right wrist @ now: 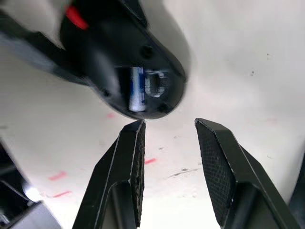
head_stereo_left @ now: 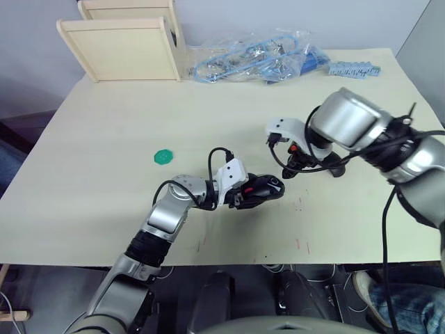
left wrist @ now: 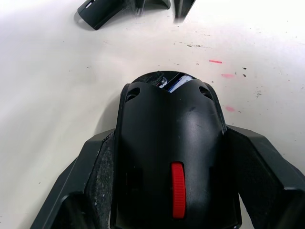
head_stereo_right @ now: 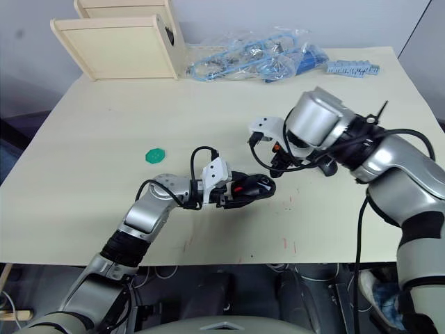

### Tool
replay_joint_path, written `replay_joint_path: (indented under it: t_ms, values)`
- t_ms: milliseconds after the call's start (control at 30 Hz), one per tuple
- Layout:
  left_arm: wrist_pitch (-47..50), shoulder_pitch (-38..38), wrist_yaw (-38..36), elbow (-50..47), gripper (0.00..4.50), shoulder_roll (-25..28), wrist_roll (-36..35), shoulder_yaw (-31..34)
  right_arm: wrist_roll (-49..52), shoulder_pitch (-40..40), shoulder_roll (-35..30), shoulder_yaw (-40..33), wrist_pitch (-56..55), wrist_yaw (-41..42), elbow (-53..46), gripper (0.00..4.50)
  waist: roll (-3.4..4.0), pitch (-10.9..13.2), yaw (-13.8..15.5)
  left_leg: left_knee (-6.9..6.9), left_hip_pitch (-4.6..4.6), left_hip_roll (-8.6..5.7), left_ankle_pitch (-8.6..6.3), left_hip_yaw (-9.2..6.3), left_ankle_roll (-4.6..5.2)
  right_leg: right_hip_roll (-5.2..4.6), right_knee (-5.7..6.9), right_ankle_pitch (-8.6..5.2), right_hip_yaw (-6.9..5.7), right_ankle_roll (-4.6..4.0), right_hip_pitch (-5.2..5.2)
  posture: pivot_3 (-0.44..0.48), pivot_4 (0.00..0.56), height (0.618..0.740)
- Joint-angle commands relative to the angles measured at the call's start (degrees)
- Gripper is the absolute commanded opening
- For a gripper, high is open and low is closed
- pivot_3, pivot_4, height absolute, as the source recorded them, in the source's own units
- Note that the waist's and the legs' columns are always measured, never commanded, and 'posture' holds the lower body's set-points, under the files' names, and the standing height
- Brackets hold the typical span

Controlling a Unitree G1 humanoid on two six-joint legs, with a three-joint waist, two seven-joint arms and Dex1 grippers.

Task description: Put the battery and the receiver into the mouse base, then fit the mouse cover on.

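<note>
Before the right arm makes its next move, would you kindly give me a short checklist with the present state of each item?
1. Left gripper clamps mouse base: ok.
2. Battery sits in the base's recess: ok.
3. Receiver seated beside it: cannot tell.
4. Right gripper open and holding nothing: ok.
5. Mouse cover fitted on the base: not ok, it lies on the table, apart from the base.

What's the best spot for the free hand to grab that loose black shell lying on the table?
Probably across the mouse cover's two long edges, near its middle, coming down from above. It is a thin curved shell lying on the table, so its narrow width is about all the open right gripper could pinch.
</note>
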Motion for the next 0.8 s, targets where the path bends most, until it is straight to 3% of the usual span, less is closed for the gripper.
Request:
replay_joint_path:
  t_ms: [33, 133, 367, 500, 667, 733, 800]
  values:
    - [0.6, 0.7, 0.6, 0.3, 2.92, 0.3, 0.9, -0.2, 2.0, 3.1, -1.6, -8.0, -0.5, -2.7, -5.5, 1.72, 0.01, 0.0, -0.2, 0.0, 0.02, 0.0, 0.0, 0.05, 0.0, -0.01, 0.03, 0.0, 0.05, 0.0, -0.01, 0.0, 0.15, 0.74]
    - [0.8, 0.6, 0.5, 0.2, 2.92, 0.5, 0.7, -0.1, 2.2, 11.5, -2.2, -16.3, -5.8, -7.4, -11.3, 1.72, 0.01, 0.0, -0.2, -0.02, 0.06, 0.01, 0.0, 0.06, 0.0, 0.01, 0.06, 0.0, 0.05, 0.01, -0.01, 0.0, 0.15, 0.74]
    - [1.1, 0.5, 0.2, -0.1, 2.92, 1.1, 0.4, 0.1, 5.8, 31.0, 4.1, -34.5, -17.2, -15.8, -20.5, 1.72, -0.01, 0.0, -0.2, -0.03, 0.05, 0.03, 0.0, 0.11, 0.0, 0.02, 0.05, 0.01, 0.1, 0.02, -0.01, 0.0, 0.15, 0.74]
    - [1.2, 0.5, 0.2, -0.2, 2.92, 1.1, 0.3, 0.1, 7.7, 37.3, 7.3, -38.4, -22.6, -17.9, -22.1, 1.72, -0.02, 0.0, -0.3, -0.03, 0.09, 0.03, 0.0, 0.15, 0.01, 0.03, 0.08, 0.01, 0.13, 0.02, 0.0, 0.0, 0.15, 0.74]
    - [1.5, 0.5, 0.0, -0.4, 2.92, 1.7, 0.2, 0.3, 4.6, 44.7, 10.6, -37.7, -36.4, -19.8, -19.2, 1.72, -0.03, 0.0, -0.3, -0.05, 0.11, 0.06, 0.0, 0.14, 0.0, 0.07, 0.03, 0.01, 0.12, 0.02, 0.02, 0.0, 0.15, 0.74]
    - [1.7, 0.7, 0.0, -0.8, 2.92, 2.0, 0.1, 0.3, 3.8, 46.5, 11.0, -36.6, -39.4, -19.6, -18.8, 1.36, -0.01, 0.0, -0.4, -0.05, 0.12, 0.06, 0.0, 0.2, 0.0, 0.07, 0.05, 0.01, 0.18, 0.02, 0.01, 0.0, 0.15, 0.74]
    - [1.9, 0.7, 0.0, -1.0, 2.92, 2.2, 0.0, 0.3, 3.8, 47.5, 11.5, -36.1, -40.9, -19.6, -18.4, 0.67, -0.01, 0.0, -0.4, -0.05, 0.16, 0.06, 0.0, 0.21, 0.0, 0.08, 0.07, 0.01, 0.2, 0.02, 0.01, 0.0, 0.15, 0.74]
